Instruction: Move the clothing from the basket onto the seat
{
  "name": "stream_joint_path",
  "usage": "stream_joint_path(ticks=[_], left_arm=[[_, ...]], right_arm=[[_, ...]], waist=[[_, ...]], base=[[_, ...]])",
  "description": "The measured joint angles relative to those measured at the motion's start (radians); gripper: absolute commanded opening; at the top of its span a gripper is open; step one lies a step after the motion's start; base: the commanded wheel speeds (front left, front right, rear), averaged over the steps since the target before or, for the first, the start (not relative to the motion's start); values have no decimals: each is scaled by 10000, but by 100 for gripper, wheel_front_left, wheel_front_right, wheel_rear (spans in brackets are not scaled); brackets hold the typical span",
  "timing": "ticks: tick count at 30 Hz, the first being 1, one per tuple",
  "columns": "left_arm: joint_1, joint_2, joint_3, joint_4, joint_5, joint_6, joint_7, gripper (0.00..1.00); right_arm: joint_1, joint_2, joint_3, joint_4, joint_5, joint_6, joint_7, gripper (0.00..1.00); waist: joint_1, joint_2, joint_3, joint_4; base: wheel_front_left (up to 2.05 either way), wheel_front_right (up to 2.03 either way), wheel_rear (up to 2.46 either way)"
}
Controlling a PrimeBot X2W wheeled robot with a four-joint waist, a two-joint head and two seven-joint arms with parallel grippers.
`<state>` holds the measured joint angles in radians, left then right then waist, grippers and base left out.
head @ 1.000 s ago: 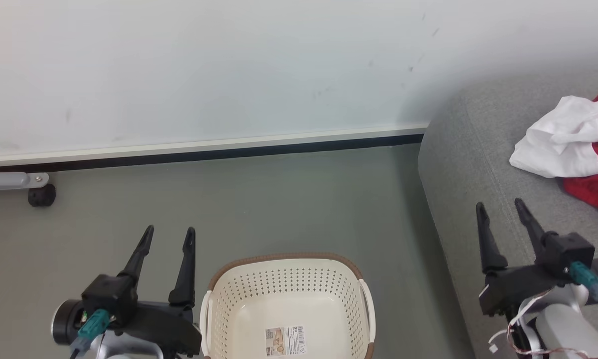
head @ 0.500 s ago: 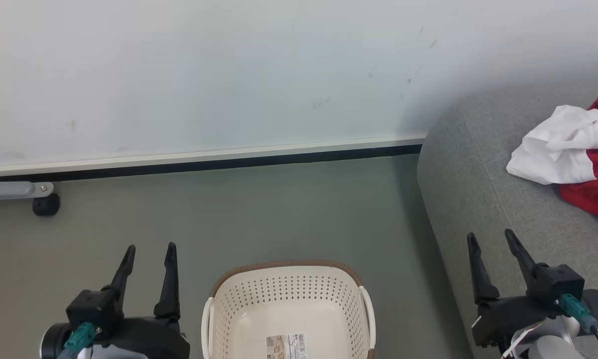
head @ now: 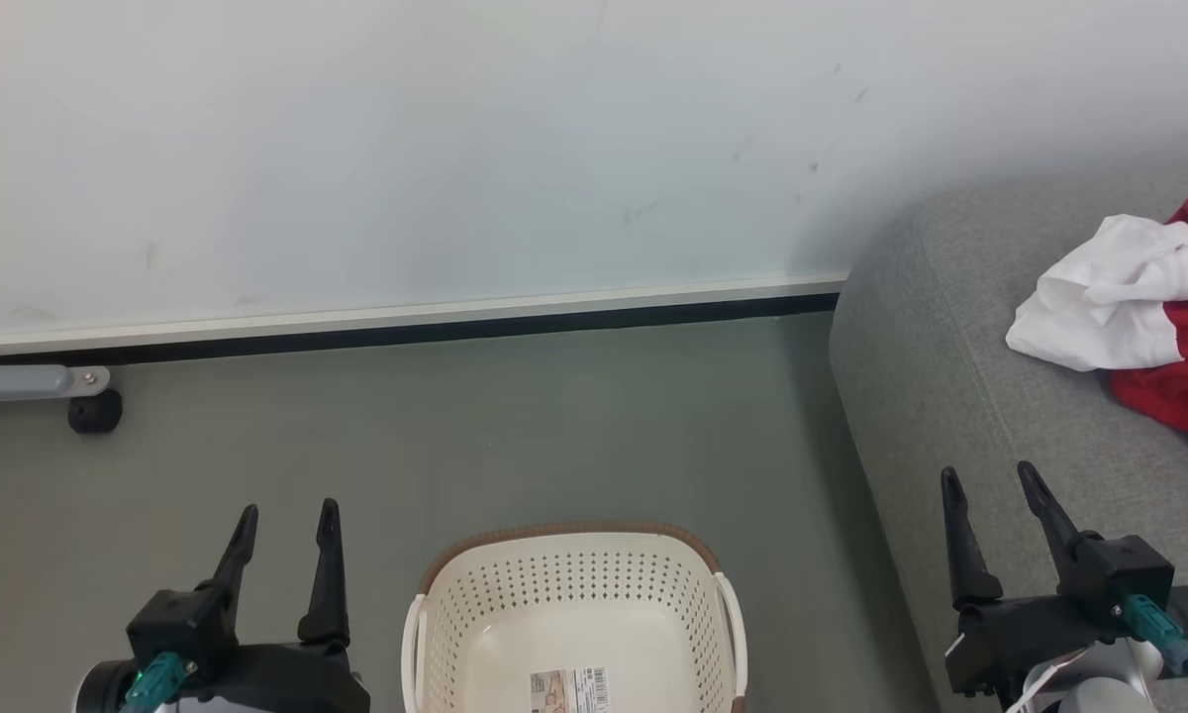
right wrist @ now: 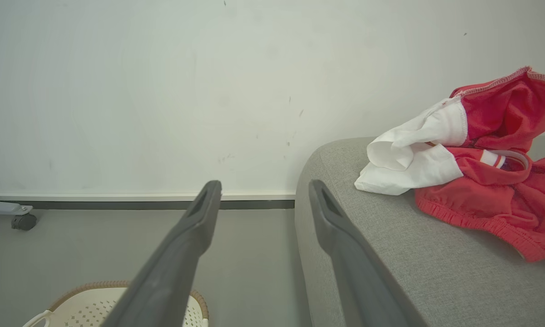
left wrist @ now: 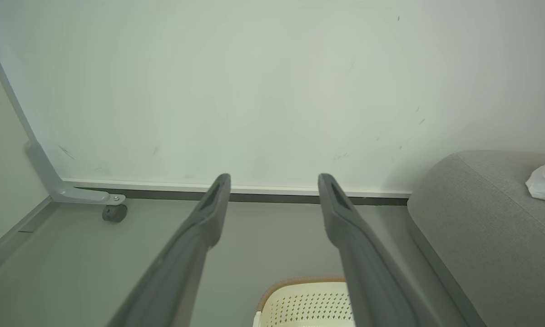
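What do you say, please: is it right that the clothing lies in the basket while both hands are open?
No: the clothing lies on the seat, not in the basket, as the right wrist view shows; left hand and right hand are open.

Head view downward, wrist views low toward wall (head: 455,149); basket (head: 574,579) common.

Wall (head: 436,149): white, faint scuffs, facing me.
Skirting (head: 406,315): pale, dark line beneath.
Floor (head: 515,416): grey-green.
Caster (head: 94,412): black, far to my left.
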<state>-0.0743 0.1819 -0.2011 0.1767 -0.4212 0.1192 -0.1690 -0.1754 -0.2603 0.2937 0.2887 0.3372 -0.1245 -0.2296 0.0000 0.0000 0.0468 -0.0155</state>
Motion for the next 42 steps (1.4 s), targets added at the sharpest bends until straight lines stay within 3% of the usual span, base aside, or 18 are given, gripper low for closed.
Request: stream_joint_path(ticks=[22,23,32,42], left_arm=[[10,-234,44,430,79,40,2,100],[15,-242,31,481,71,38,2,0],[643,-454,-79,1319,-25,35,56,0],[623,-556,251,1327,-1047,-203,360,0]], right_arm=[[442,249,-456,-527,-301,-2,512,100],[461,270,-445,-485,-293,0,523,0],[1204,669,-253,343,-244,15,541,0],[1214,813,-686,366,995,230,880,0]], waist=[[0,0,-360,-38],[0,0,-382,-37],[0,0,-385,-36],[0,0,-395,-16]], base=[[0,0,0],[0,0,0],[0,0,0],[0,0,0]])
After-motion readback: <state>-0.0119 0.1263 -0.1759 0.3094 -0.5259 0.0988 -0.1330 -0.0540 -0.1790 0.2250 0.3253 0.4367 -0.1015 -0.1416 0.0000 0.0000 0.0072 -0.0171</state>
